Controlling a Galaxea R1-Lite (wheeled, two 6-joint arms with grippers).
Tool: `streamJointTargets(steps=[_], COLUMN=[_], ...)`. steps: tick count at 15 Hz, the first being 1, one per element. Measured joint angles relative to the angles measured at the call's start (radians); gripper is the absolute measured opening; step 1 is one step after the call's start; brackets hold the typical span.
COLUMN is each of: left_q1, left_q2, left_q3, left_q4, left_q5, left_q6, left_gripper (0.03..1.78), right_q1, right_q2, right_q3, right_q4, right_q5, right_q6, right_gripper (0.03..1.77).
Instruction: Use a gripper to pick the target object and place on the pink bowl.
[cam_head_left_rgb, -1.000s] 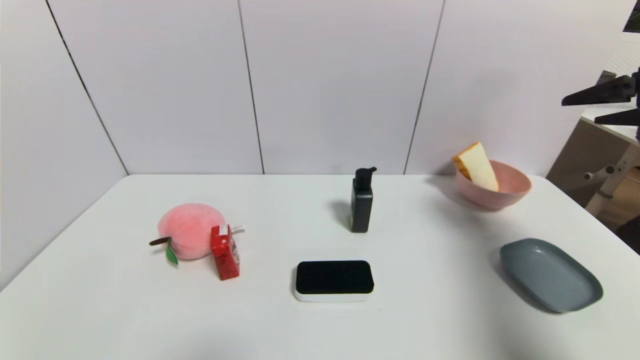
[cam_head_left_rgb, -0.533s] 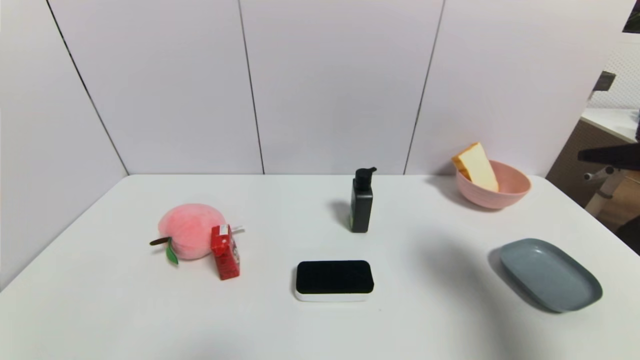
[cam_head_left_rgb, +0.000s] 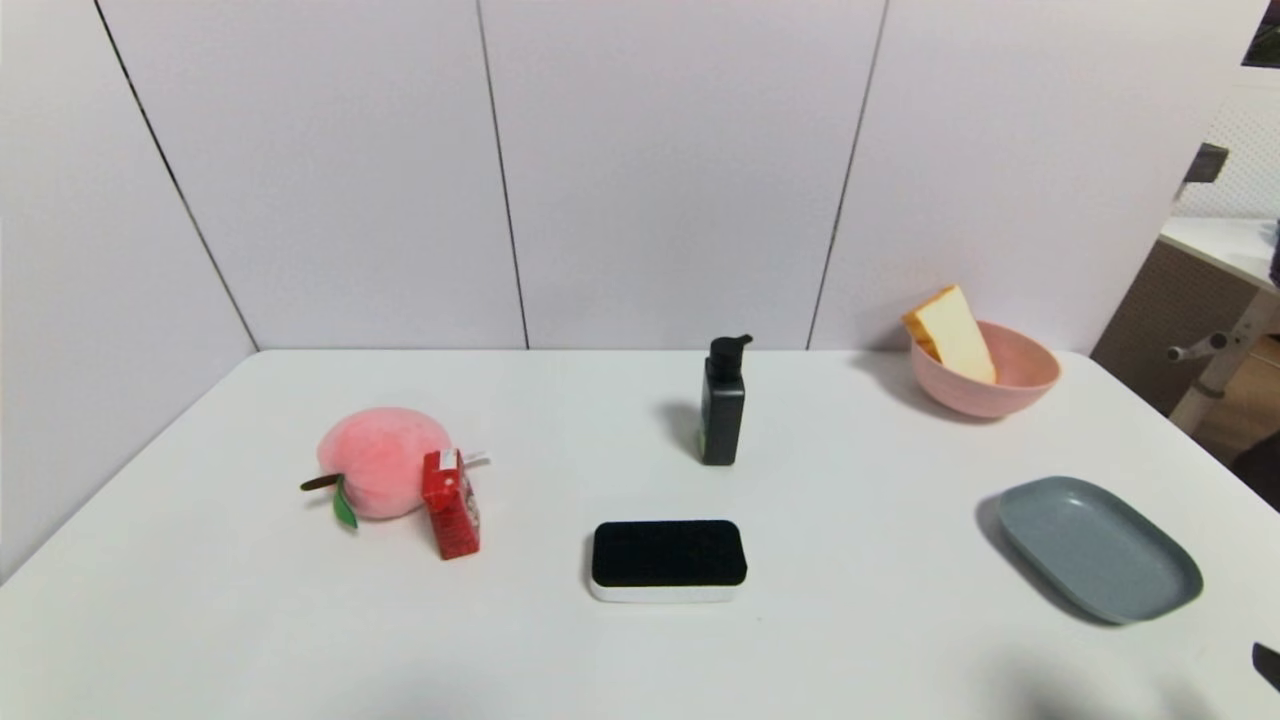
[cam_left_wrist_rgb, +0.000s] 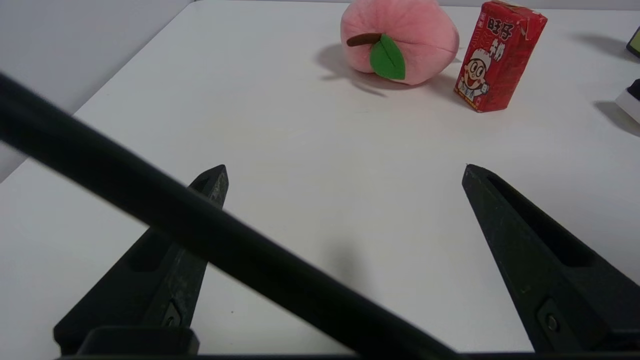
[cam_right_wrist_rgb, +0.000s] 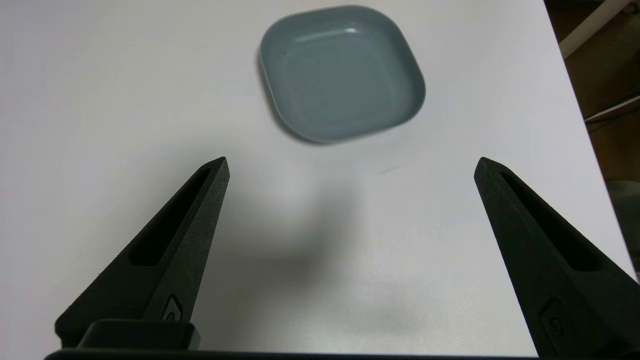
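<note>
The toast slice (cam_head_left_rgb: 955, 332) leans tilted inside the pink bowl (cam_head_left_rgb: 1010, 392) at the table's far right, its crust edge sticking up over the rim. Neither shows in the wrist views. My right gripper (cam_right_wrist_rgb: 350, 165) is open and empty above the near right of the table, short of the grey-blue tray (cam_right_wrist_rgb: 342, 70); only a dark tip (cam_head_left_rgb: 1266, 664) of it shows in the head view. My left gripper (cam_left_wrist_rgb: 345, 170) is open and empty over the near left of the table, with a black cable (cam_left_wrist_rgb: 200, 225) crossing in front of it.
A pink plush peach (cam_head_left_rgb: 380, 460) and a red drink carton (cam_head_left_rgb: 450, 503) sit at the left. A black pump bottle (cam_head_left_rgb: 723, 405) stands mid-table and a black-topped white block (cam_head_left_rgb: 668, 560) lies in front of it. The grey-blue tray (cam_head_left_rgb: 1098, 548) lies near the right edge.
My right gripper, open and high at the right edge one second ago, has dropped down and back to the near right corner. The toast and bowl have not moved.
</note>
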Motion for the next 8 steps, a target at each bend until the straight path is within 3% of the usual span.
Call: streamJointTargets(steps=[2,4,6,8], left_q1=[0.0,0.0,0.0,0.0], left_q2=[0.0,0.0,0.0,0.0], left_q3=[0.0,0.0,0.0,0.0], left_q4=[0.0,0.0,0.0,0.0], left_q5=[0.0,0.0,0.0,0.0], left_q6=[0.0,0.0,0.0,0.0], left_gripper=[1.69,1.69,1.69,1.69], right_q1=[-0.009,-0.04,-0.081,-0.106], right_q2=[-0.122,-0.243,-0.349,-0.455], right_q3=[0.156,0.297,0.391,0.443], right_q4=[-0.103,-0.195,-0.226,-0.238], right_q5=[0.032,0.111,0.187,0.212], right_q6=[-0.039,-0.069,-0.076,-0.075], right_gripper=[1.69,1.69,1.69,1.69])
